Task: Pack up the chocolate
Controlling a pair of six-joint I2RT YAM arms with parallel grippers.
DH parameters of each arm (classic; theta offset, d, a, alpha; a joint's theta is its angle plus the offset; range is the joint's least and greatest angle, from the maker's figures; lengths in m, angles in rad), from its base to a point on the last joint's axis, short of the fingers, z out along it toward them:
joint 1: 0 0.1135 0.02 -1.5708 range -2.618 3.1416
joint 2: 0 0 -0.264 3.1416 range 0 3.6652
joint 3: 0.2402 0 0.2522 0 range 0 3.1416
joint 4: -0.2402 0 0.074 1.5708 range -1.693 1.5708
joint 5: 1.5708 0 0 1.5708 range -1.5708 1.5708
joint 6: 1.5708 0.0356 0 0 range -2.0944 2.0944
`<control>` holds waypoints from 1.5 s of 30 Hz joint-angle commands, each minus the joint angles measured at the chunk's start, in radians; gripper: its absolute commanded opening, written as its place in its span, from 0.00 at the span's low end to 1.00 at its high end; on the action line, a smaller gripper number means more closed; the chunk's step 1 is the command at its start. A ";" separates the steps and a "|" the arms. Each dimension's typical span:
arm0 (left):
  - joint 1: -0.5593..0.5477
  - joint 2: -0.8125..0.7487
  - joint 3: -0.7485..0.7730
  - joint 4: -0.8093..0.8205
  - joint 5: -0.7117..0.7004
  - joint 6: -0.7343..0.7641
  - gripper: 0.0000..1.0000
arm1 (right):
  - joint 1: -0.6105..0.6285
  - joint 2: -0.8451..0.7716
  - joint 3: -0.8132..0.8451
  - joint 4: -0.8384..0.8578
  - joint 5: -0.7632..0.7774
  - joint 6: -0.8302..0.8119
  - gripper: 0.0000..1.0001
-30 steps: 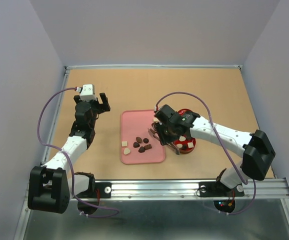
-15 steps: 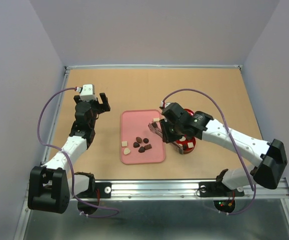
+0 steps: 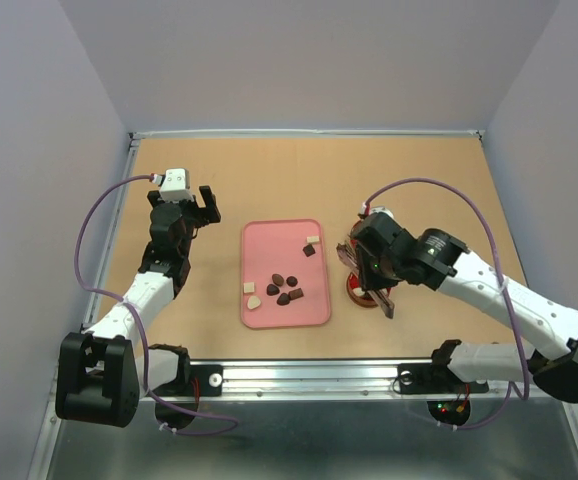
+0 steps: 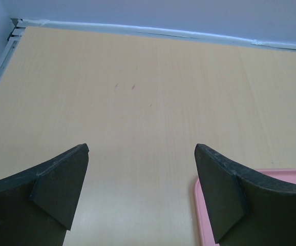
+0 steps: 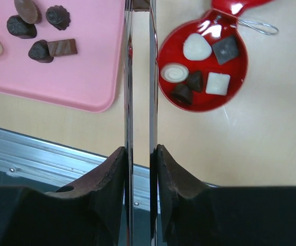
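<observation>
The right gripper [image 5: 140,154] is clamped on a pair of thin metal tongs [image 5: 128,77], whose blades run almost parallel with a narrow gap. Something brown sits between the tips at the top edge of the right wrist view, cut off too much to tell what it is. The chocolate [image 5: 197,47] is split between two places. Six pieces, three cream-white and three dark, lie in the open red tin [image 5: 204,105] just right of the tongs. The other pieces lie on the pink tray [image 5: 86,66] to the left, mostly dark ones clustered near its front, with two more near its far right corner in the top view. Tin and tray stand side by side on the tan table [image 3: 419,180], with the right gripper [image 3: 379,298] above the tin [image 3: 357,290]. Left of the tray [image 3: 269,250], the left gripper [image 4: 140,189] hangs over bare table with its fingers spread wide and nothing between them.
</observation>
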 commanded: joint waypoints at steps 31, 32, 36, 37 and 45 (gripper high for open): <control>0.006 -0.026 0.022 0.027 0.004 -0.006 0.96 | -0.007 -0.117 -0.107 -0.150 -0.049 0.121 0.42; 0.006 -0.026 0.022 0.028 0.006 -0.004 0.96 | -0.008 -0.117 -0.105 -0.150 -0.049 0.121 0.44; 0.006 -0.025 0.022 0.027 0.007 -0.004 0.96 | -0.007 -0.114 -0.099 -0.151 -0.046 0.119 0.46; 0.007 -0.026 0.022 0.028 0.007 -0.004 0.96 | -0.007 -0.113 -0.096 -0.154 -0.041 0.119 0.46; 0.006 -0.025 0.022 0.028 0.007 -0.004 0.96 | -0.007 -0.108 0.004 -0.181 0.057 0.110 0.46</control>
